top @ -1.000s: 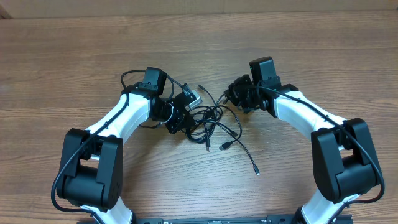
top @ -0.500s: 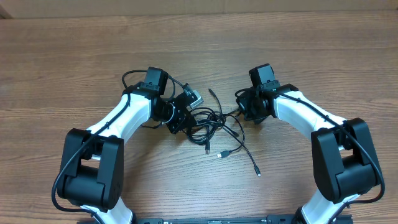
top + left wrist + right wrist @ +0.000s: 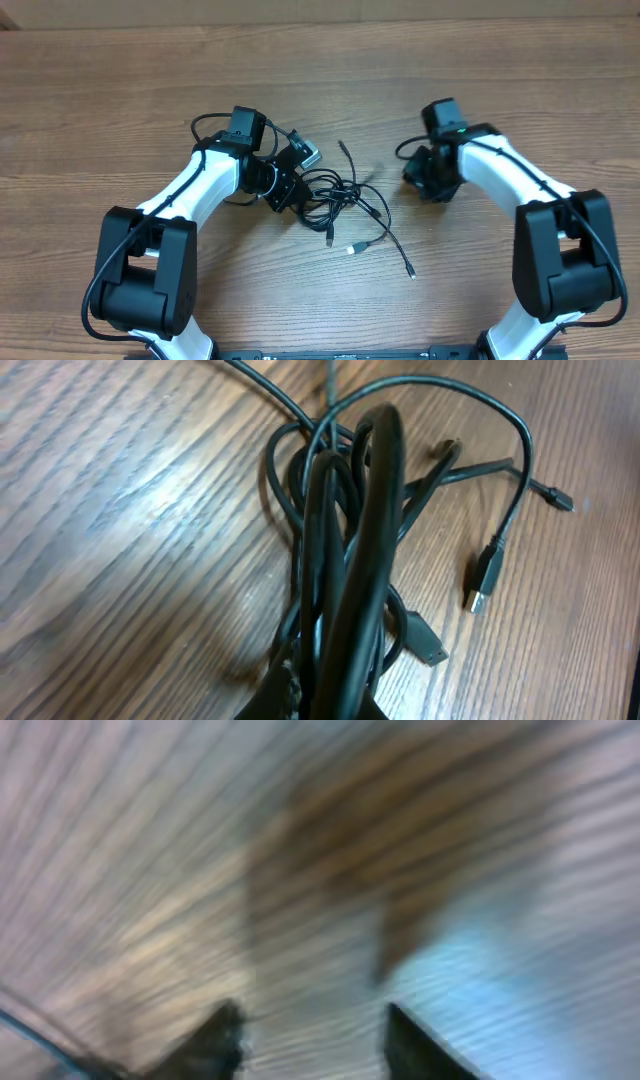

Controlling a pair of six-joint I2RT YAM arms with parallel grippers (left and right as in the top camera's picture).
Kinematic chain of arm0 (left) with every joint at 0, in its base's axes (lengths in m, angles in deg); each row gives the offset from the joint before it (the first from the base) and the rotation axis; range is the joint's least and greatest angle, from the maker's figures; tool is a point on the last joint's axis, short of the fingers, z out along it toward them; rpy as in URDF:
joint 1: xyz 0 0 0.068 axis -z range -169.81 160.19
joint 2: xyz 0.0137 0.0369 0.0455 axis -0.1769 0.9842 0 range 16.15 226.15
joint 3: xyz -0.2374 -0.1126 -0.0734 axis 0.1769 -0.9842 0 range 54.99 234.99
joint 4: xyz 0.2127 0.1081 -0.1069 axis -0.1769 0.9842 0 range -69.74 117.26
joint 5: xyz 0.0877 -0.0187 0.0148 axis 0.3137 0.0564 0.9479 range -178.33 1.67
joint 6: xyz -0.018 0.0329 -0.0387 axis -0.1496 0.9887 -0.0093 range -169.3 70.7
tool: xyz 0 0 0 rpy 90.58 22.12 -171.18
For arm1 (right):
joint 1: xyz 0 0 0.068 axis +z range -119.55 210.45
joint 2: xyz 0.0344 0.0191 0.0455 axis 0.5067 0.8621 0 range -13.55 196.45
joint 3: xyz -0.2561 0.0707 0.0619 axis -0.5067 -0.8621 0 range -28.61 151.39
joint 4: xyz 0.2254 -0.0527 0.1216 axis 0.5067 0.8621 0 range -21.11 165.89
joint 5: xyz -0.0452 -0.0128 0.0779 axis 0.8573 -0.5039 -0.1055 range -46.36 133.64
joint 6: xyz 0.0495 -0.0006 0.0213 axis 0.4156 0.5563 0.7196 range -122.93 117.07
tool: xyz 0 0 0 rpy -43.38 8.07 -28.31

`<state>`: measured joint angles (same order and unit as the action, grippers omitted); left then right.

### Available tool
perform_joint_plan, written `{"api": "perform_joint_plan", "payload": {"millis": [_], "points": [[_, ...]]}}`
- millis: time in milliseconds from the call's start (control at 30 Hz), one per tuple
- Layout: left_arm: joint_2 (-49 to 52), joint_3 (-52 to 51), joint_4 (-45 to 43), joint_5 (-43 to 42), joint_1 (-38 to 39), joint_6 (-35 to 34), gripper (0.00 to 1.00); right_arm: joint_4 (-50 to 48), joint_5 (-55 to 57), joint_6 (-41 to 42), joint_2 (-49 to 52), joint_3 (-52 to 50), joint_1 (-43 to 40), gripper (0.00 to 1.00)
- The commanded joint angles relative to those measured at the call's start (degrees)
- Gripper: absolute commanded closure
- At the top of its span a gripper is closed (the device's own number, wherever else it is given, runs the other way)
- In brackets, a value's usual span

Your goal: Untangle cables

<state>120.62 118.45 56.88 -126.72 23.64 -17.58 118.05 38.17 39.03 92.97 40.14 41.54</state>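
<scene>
Change: right tool has drawn off to the right since the earlier overhead frame and now stands well apart from the cables, which it then met; the loose cords have shifted slightly.
Left tool: clenched on the cables at the left edge of the tangle, in the same place as before.
Right tool: released. Its wrist view is heavily blurred but shows two dark fingers apart, with bare desk between them and nothing held.
Cables: black tangle at mid-desk, between the two tools and touching only the left one. In the left wrist view the strands gather into one thick bunch that rises toward the camera.
Loose ends: a silver-tipped plug lies just below the tangle. A thin cord trails to the lower right and ends in a small tip. Another end points toward the far edge.
Desk: brown wood grain, with the cables lying flat on it away from the bunch.
</scene>
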Motion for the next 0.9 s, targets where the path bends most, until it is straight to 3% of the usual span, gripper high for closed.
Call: {"api": "perform_joint_plan", "payload": {"millis": [0,233,400,500,600,700,867], "points": [[-1.84,0.46,-0.35,-0.63,-0.26,-1.38,0.96,4.37,0.11,-8.7,0.11,5.77,-1.22,0.48],[-1.84,0.46,-2.71,-0.61,-0.26,-7.65,0.96,14.91,-16.57,-25.14,0.11,12.33,-0.68,0.42],[-1.84,0.46,-4.98,-0.57,-0.37,-17.75,0.96,16.79,-24.04,-25.9,0.13,12.26,0.15,0.4],[-1.84,0.46,-5.97,-0.57,-0.37,-22.51,0.96,16.22,-26.97,-25.46,0.13,12.22,1.01,0.44],[-1.84,0.46,-6.69,-0.57,-0.52,-27.15,0.96,14.75,-27.61,-21.88,0.13,12.17,2.67,0.6],[-1.84,0.46,-6.69,-0.59,-1.09,-31.41,0.96,11.04,-27.21,-16.06,0.13,11.26,4.87,0.7],[-1.84,0.46,-6.54,-0.63,-2.6,-34.53,0.96,0.98,-22.45,-4.96,0.13,6.97,8.31,0.71]]}}
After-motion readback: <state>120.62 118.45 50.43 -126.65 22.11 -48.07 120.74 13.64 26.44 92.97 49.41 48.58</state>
